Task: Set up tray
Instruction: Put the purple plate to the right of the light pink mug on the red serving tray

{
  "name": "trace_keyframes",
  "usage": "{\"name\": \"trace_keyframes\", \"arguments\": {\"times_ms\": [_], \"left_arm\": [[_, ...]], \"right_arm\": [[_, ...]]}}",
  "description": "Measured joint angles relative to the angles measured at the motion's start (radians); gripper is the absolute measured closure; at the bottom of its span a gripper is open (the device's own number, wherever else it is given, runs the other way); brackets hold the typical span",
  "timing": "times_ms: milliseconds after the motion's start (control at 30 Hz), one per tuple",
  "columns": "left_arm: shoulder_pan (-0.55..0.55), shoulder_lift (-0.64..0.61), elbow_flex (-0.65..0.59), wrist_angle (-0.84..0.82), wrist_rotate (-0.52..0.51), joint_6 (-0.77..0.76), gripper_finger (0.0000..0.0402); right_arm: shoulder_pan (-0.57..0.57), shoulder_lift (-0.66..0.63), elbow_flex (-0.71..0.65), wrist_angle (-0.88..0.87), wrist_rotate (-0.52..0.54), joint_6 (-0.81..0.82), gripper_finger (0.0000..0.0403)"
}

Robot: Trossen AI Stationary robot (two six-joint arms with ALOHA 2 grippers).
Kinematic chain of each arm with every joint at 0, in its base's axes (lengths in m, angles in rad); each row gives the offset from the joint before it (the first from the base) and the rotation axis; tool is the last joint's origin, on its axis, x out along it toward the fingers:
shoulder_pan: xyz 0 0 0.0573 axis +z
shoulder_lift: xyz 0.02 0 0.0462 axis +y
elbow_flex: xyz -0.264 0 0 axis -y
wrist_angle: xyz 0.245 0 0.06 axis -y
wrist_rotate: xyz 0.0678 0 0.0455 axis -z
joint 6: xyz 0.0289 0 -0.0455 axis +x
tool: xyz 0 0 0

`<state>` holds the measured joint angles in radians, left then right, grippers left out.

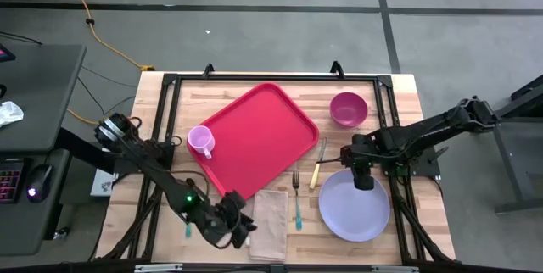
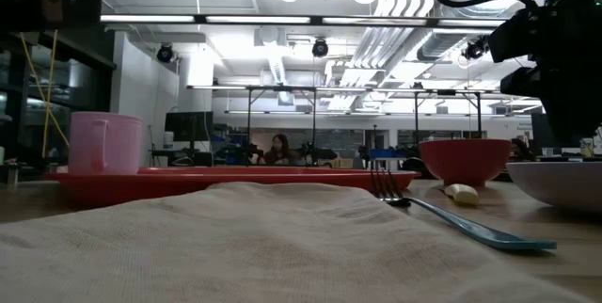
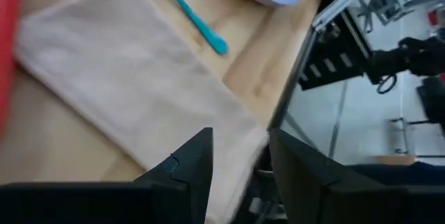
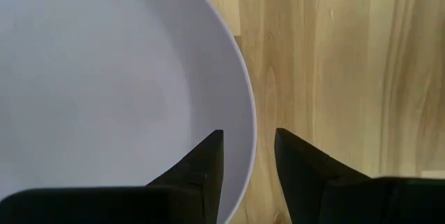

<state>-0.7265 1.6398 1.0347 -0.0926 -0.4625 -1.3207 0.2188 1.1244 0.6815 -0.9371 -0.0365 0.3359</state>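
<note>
The red tray (image 1: 259, 133) lies slantwise at the table's middle, with a pink cup (image 1: 201, 141) standing on its left corner. A beige napkin (image 1: 271, 214) lies flat near the front edge. My left gripper (image 1: 244, 229) is open at the napkin's near left corner, and its fingers are well above the napkin's edge (image 3: 243, 140). A lavender plate (image 1: 354, 207) lies at the front right. My right gripper (image 1: 363, 181) is open above the plate's far rim (image 4: 247, 113), pointing down, with one finger over the inside and one over the outside (image 4: 249, 168).
A magenta bowl (image 1: 348, 108) stands at the far right of the tray. A knife with a cream handle (image 1: 317, 168) and a fork with a teal handle (image 1: 297, 198) lie between the napkin and the plate. Black frame rails (image 1: 399, 180) run along the table's sides.
</note>
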Motion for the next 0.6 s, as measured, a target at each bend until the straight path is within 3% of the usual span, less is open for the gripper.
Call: {"name": "trace_keyframes", "arguments": {"times_ms": [233, 600], "left_arm": [[0.000, -0.098, -0.086, 0.042, -0.098, 0.108, 0.0229], [0.000, -0.168, -0.139, 0.118, -0.119, 0.198, 0.0229]], "right_arm": [[-0.003, 0.003, -0.027, 0.011, 0.001, 0.000, 0.0295], [-0.028, 0.017, -0.106, 0.070, -0.022, 0.010, 0.0295]]}}
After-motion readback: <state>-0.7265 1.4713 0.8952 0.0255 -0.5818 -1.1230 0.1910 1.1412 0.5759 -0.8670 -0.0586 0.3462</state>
